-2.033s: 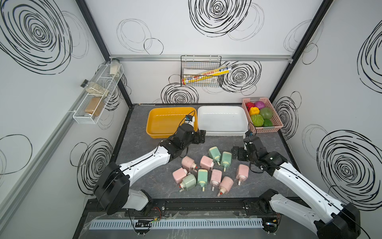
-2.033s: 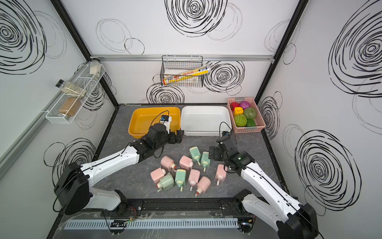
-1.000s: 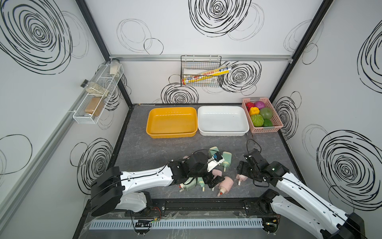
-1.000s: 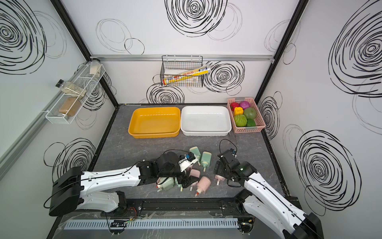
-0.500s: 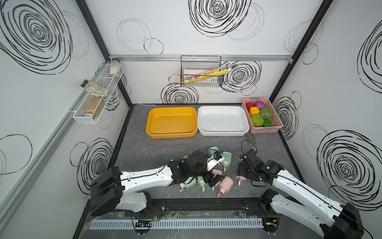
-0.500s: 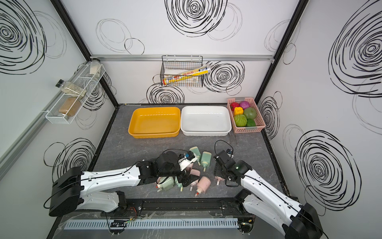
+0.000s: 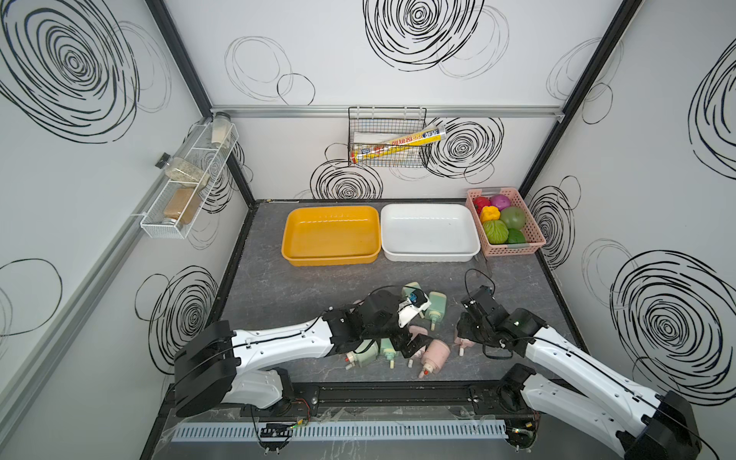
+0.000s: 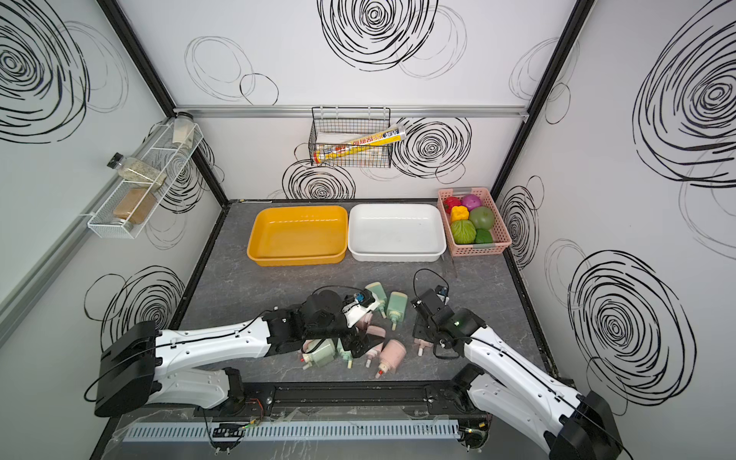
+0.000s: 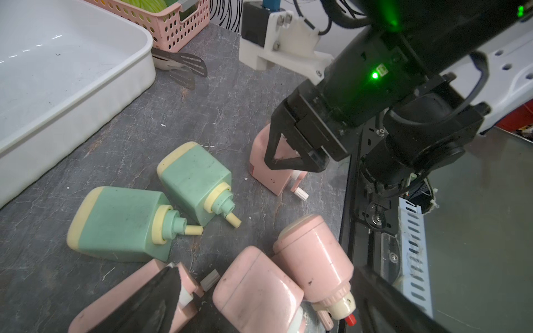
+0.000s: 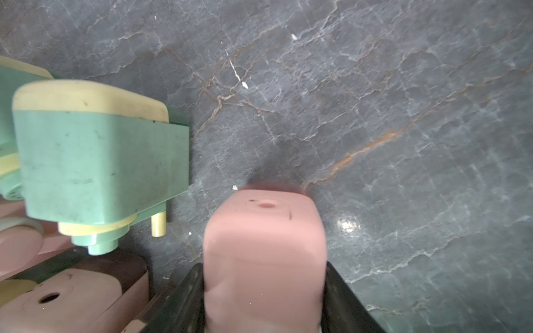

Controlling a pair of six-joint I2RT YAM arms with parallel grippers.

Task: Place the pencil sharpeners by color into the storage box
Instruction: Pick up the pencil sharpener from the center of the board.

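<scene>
Several pink and mint green pencil sharpeners lie clustered near the table's front, among them green ones [image 7: 436, 304] [image 9: 121, 225] [image 9: 196, 181] and a pink one [image 7: 436, 352]. My left gripper [image 7: 407, 341] [image 9: 268, 305] is low over the cluster and open, its fingers either side of a pink sharpener [image 9: 256, 291]. A second pink one [image 9: 314, 253] leans against it. To the right, my right gripper [image 7: 465, 335] [image 10: 264, 288] is shut on a separate pink sharpener [image 10: 264, 230] [image 9: 262, 164], which rests on the table. The yellow storage box [image 7: 330, 259] and the white one [image 7: 430, 257] stand at the back, both empty.
A pink basket [image 7: 513, 251] of toy fruit and vegetables sits at the back right, and a metal utensil [image 9: 184, 66] lies by the white box. A wire basket [image 7: 388, 139] hangs on the back wall, a jar shelf [image 7: 187, 187] on the left wall.
Both arms came from the back of the table down to the sharpeners. In the last second the right jaws closed onto the pink sharpener. The left gripper stayed open and hardly moved.
</scene>
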